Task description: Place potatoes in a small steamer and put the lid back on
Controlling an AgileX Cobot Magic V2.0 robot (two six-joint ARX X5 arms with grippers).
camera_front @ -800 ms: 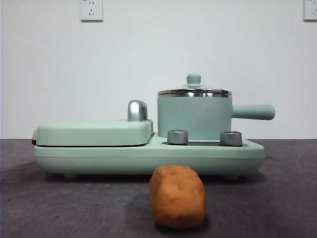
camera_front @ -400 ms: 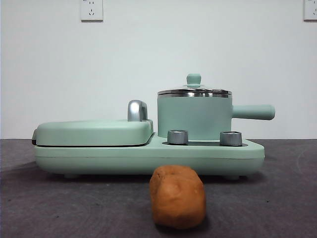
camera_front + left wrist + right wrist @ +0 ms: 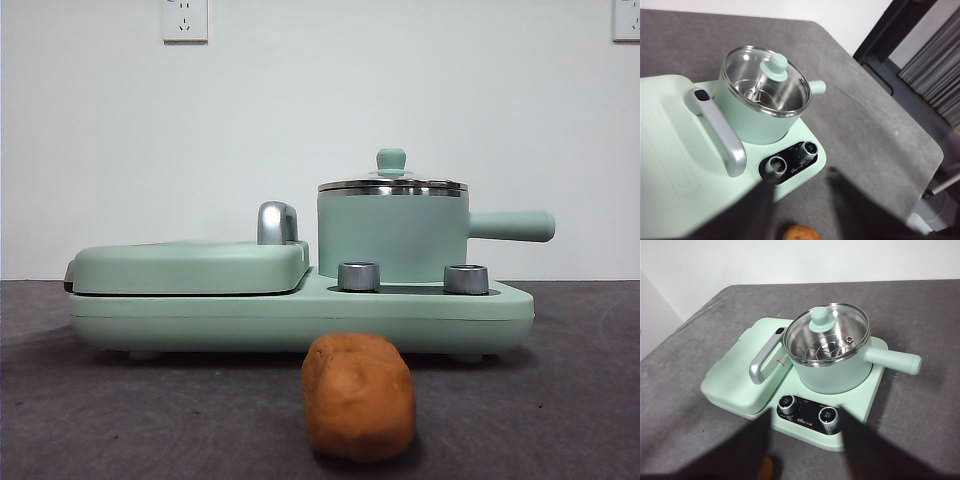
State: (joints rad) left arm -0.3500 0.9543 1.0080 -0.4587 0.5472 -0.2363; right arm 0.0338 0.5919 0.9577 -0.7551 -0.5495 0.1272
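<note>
The orange-brown potato lies on the dark table in front of the appliance; it also shows in the left wrist view and as a sliver in the right wrist view. The mint-green small steamer stands on the right side of the appliance base, its handle pointing right. The glass lid with its mint knob sits on it, and the steel rack inside shows through the lid. My left gripper and right gripper are both open and empty, held high above the near side of the appliance, out of the front view.
The flat mint grill plate with a steel handle is closed on the left of the base. Two steel dials sit in front of the pot. The table edge lies to the right.
</note>
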